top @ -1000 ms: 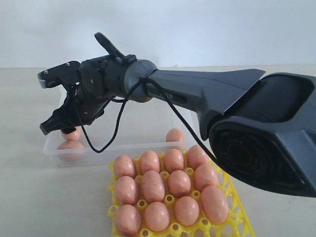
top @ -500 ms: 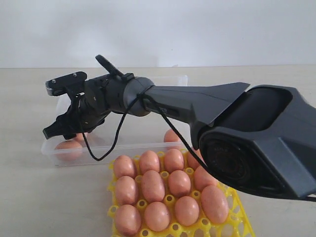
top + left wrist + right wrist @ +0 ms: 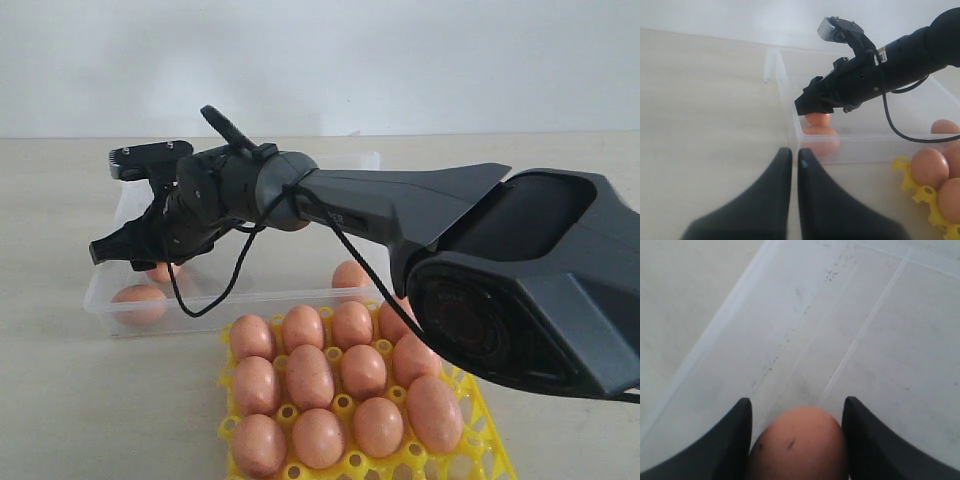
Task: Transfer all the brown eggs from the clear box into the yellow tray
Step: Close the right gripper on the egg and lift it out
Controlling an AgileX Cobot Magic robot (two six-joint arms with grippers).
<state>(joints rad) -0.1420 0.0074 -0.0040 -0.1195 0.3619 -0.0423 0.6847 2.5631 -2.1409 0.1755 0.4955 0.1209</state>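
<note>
In the box (image 3: 230, 305), the right fingers (image 3: 735, 440) clasp an egg (image 3: 797, 445); the left fingers (image 3: 765, 200) hang closed, empty, above the counter (image 3: 700, 100).

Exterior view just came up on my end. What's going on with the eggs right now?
The right gripper is reaching across to the left end of the clear box, with its fingers closed on either side of a brown egg. Two more eggs lie in the box, one close by and one at the other end. About a dozen tray eggs already sit in the yellow tray. The left gripper hangs shut and empty over the table, outside the box.
</note>
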